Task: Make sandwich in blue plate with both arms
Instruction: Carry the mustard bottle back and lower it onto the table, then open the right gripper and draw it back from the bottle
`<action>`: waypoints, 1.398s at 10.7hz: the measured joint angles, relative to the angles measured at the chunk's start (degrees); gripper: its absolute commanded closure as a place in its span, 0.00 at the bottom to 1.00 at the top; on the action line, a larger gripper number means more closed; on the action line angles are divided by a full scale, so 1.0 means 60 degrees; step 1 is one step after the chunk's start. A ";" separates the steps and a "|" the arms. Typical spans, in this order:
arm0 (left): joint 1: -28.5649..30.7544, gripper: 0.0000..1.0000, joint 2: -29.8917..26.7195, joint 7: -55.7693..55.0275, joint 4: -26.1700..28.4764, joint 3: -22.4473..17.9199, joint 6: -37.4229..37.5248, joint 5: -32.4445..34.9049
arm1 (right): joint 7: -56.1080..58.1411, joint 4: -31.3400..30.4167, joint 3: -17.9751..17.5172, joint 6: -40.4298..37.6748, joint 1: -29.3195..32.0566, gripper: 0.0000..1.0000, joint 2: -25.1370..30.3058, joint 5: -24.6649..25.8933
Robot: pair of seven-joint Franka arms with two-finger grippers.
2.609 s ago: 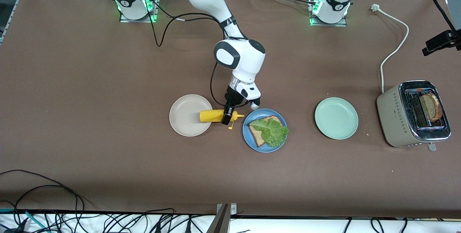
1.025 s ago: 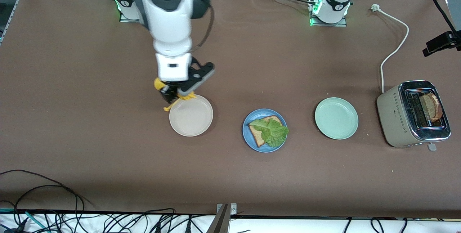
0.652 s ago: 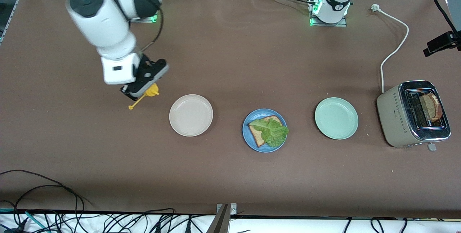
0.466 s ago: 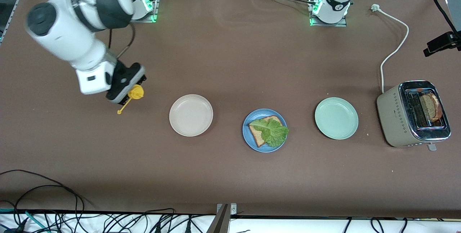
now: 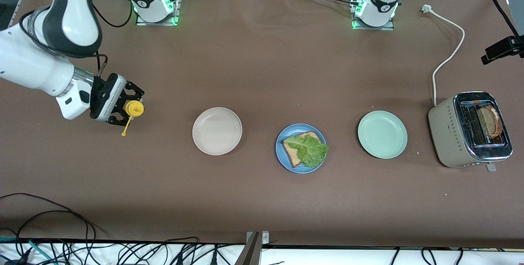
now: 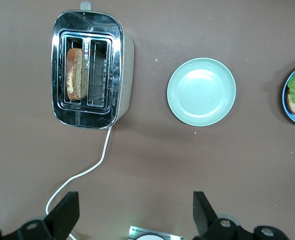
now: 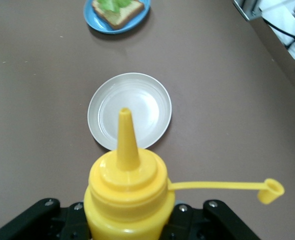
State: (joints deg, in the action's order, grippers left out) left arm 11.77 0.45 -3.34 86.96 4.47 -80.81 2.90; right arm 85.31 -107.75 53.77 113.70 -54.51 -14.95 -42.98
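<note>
The blue plate (image 5: 305, 169) lies mid-table and holds one slice of brown bread (image 5: 291, 153) with a green lettuce leaf (image 5: 312, 150) on top. A second slice (image 5: 489, 121) stands in a slot of the toaster (image 5: 452, 134). My right gripper (image 5: 123, 107) is shut on a yellow squeeze bottle (image 7: 125, 195), over bare table toward the right arm's end. The bottle's cap (image 5: 124, 133) dangles on its tether. My left gripper (image 6: 135, 207) is open and empty, high over the table near the toaster (image 6: 90, 70). It shows at the right edge of the front view.
A beige-white plate (image 5: 217, 131) lies between the bottle and the blue plate. A mint-green plate (image 5: 382, 134) lies between the blue plate and the toaster. The toaster's white cord (image 5: 448, 56) runs toward the left arm's base (image 5: 378, 5). Cables hang along the table's near edge.
The right arm has swung with the yellow bottle from beside the blue plate, past the beige-white plate, to the right arm's end of the table. Nothing else has moved.
</note>
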 measured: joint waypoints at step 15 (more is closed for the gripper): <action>0.0014 0.00 0.0008 0.0000 0.0000 -0.0002 0.0006 0.0000 | 0.8476 0.0000 -0.1308 -0.5757 0.4398 1.00 -0.4682 -0.6128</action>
State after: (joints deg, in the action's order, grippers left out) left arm 11.86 0.50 -3.34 86.96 4.46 -80.77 2.90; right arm 136.17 -107.75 45.92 79.16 -28.12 -43.05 -79.75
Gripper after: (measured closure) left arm 0.000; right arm 0.868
